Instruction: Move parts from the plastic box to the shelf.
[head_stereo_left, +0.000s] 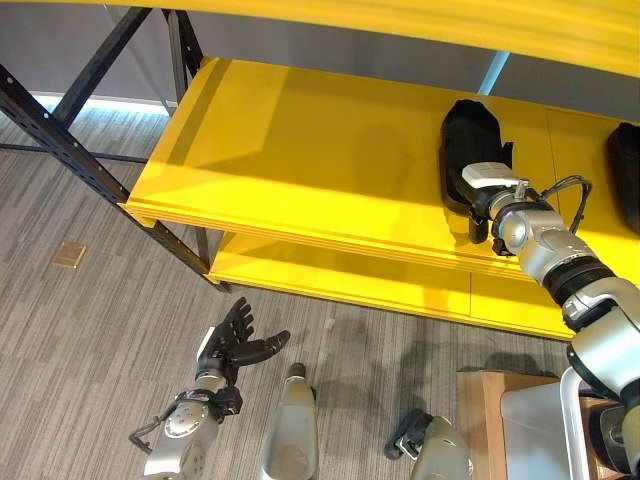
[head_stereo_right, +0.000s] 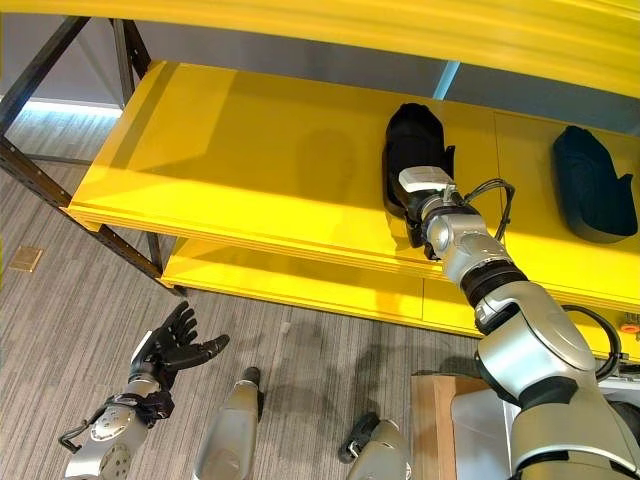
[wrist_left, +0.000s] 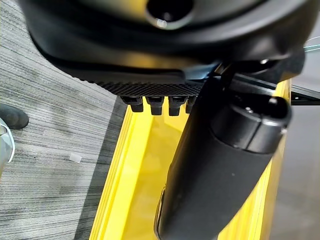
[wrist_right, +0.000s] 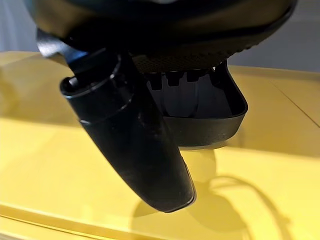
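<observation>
My right robot hand (head_stereo_right: 420, 205) is open at the black part (head_stereo_right: 412, 145) near the shelf (head_stereo_right: 230, 160) front edge, so a careless nudge could tip it off.

two parts (head_stereo_right: 415, 150) (head_stereo_right: 592, 185) on shelf (head_stereo_right: 250, 160) | right hand (head_stereo_right: 418, 205) at left part

Bright uneven overhead light on the yellow shelf (head_stereo_left: 300, 150), soft glare along its front edge, faint shadows behind the black part (head_stereo_right: 412, 145), close hands blurred, a cable's shadow curling on the shelf nearby.
</observation>
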